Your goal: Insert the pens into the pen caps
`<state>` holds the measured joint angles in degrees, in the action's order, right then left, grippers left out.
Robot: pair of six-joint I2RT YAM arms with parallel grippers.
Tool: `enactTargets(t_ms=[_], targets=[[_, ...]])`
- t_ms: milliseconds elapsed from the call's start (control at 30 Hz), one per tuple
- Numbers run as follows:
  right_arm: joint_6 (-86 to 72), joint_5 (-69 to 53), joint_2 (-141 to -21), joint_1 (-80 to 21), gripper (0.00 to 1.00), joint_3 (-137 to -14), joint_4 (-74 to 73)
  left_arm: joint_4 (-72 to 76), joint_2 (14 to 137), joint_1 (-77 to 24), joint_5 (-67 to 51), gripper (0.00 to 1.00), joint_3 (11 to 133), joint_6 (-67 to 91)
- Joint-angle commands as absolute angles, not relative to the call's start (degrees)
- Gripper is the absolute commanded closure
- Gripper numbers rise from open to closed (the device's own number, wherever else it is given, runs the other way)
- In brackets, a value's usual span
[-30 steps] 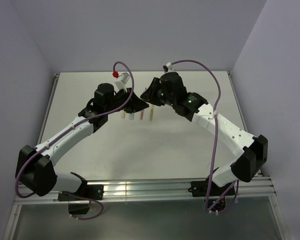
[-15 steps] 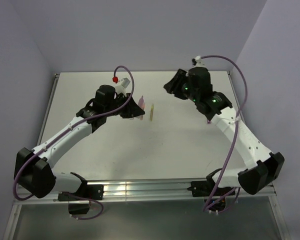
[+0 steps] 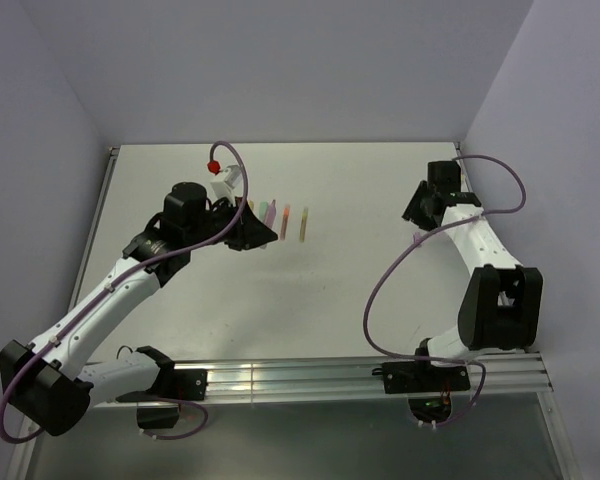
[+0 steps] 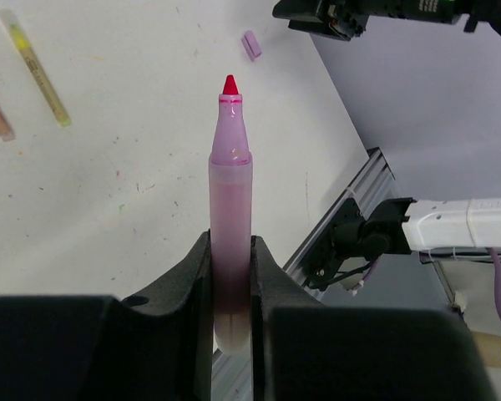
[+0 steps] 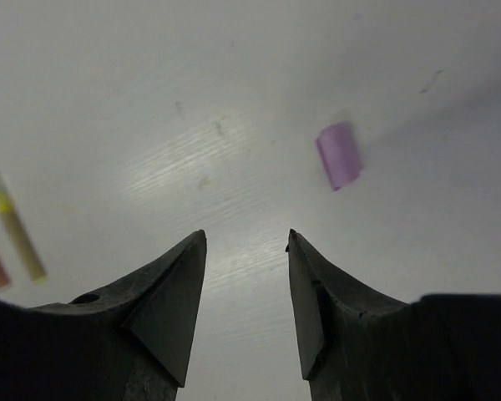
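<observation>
One pen [image 4: 230, 180] clamped, left gripper [image 4: 231, 244] outstretched

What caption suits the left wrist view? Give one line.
Left gripper clamps an uncapped red-tipped pen, purple cap lying ahead.

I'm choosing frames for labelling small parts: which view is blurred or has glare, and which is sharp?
Right wrist view: soft throughout, the purple cap fuzzy-edged, a pale glare patch on the table beyond the open right gripper. Left wrist view: sharp on the red-tipped pen clamped in the left gripper. Top view: even light, soft shadows, the loose pens very small.
</observation>
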<state>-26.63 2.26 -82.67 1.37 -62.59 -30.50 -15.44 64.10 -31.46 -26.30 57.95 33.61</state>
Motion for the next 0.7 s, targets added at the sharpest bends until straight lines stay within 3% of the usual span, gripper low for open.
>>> enactTargets(t_ms=[0, 667], targets=[[-20.9, 8.0, -86.2, 2.5, 0.49, -65.6, -31.5, -15.5, 62.3, -30.7, -29.0, 1.00, 57.5, 31.2], [-15.4, 20.0, -101.7, 0.3, 0.52, -73.4, -36.3, -14.9, 62.4, -28.8, -31.5, 1.00, 55.7, 30.1]])
